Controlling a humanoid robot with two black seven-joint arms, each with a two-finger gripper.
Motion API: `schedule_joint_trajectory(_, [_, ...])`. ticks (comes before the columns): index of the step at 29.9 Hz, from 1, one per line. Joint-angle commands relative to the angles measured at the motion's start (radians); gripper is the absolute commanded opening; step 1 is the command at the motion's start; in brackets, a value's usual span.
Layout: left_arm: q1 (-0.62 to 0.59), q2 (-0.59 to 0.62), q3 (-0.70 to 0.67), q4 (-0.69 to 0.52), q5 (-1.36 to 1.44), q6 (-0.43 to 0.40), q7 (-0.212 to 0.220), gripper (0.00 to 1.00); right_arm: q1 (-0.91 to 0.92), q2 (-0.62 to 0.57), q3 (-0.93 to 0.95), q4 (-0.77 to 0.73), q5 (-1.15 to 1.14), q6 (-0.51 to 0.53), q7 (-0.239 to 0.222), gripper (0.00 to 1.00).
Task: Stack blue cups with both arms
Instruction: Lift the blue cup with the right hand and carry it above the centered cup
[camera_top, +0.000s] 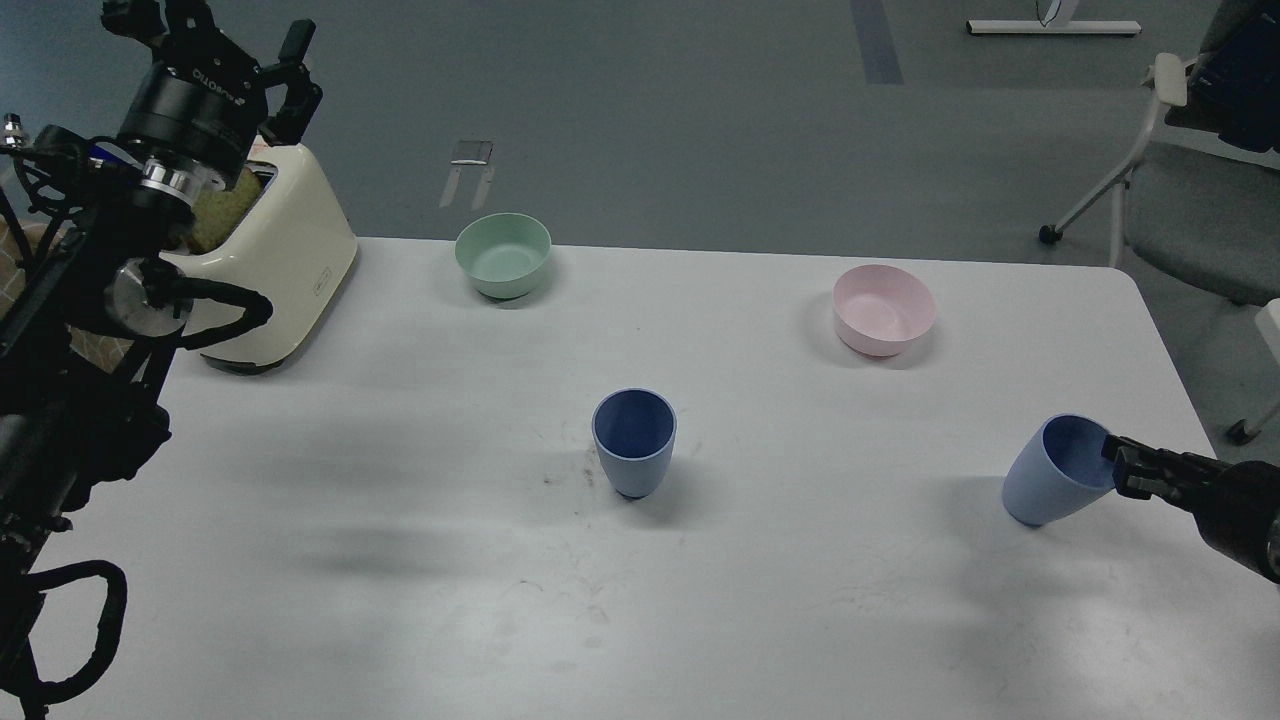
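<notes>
At table's right, right gripper (1118, 462) pinching tilted blue cup (1055, 472) by its rim (unstacked); left gripper (285, 70) spread, idle.

A white desk (400, 560) carries a cream toaster (285, 265) at its far left corner, a mint-green bowl (503, 255) near the far edge, and a pink bowl (884, 309) further right, well apart from the green one. Both bowls stand upright. Beyond the desk lies grey floor (700, 130), with a grey wheeled chair (1180, 200) at the right and a white base (1053, 27) at the top.
</notes>
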Motion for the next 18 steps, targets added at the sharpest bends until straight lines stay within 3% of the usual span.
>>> schedule_joint_trajectory(1, [-0.023,0.001,-0.002,0.006,0.0,0.019,-0.001,0.97,-0.002,0.007,0.009,0.001,0.002,0.0,0.001,0.0])
schedule_joint_trajectory(7, [-0.032,-0.001,0.004,0.006,0.0,0.024,0.01,0.97,0.067,0.013,0.053,0.023,0.015,0.0,0.01,0.0])
schedule_joint_trajectory(13, [-0.015,-0.01,0.012,0.005,0.0,0.021,0.011,0.97,0.276,0.013,0.118,0.038,0.157,0.0,0.006,0.0])
schedule_joint_trajectory(18, [0.018,-0.009,0.011,0.005,-0.001,0.015,0.008,0.97,0.518,0.026,-0.045,0.118,0.192,0.0,-0.017,0.0])
